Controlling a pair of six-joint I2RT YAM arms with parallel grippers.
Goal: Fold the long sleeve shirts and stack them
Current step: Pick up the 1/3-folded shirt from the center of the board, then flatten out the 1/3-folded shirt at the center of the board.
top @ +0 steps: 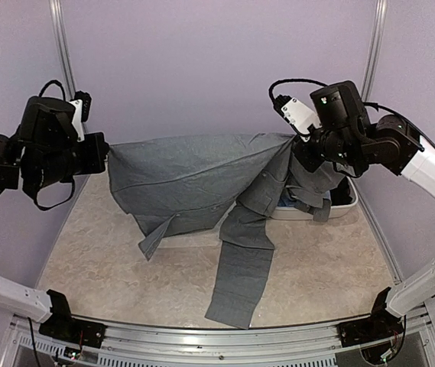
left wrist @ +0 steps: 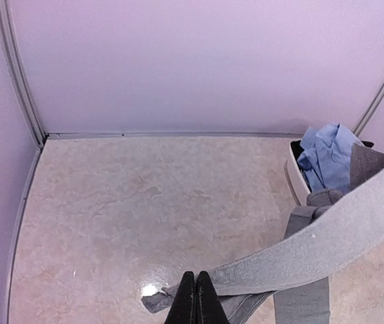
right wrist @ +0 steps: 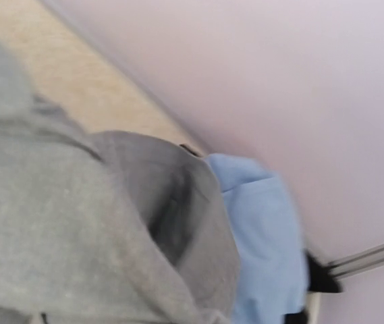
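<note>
Both the left gripper [top: 104, 157] and right gripper [top: 300, 147] clench the stretched grey shirt [top: 186, 180], though only the wrist views clearly show the blue shirt [left wrist: 330, 155] in the basin [left wrist: 293, 177] at the table [top: 316, 264]'s right edge.

Top view: the fingertips of the right gripper [top: 297, 144] are concealed by the wrist housing and the grey shirt [top: 186, 180]. The white basin [top: 339, 208] is mostly covered by cloth and arm.

Left wrist view: the left gripper [left wrist: 195, 277] is cut off by the bottom edge. The light blue shirt [left wrist: 326, 155] hides the basin interior.

Right wrist view: blurred throughout; no fingers discernible.
</note>
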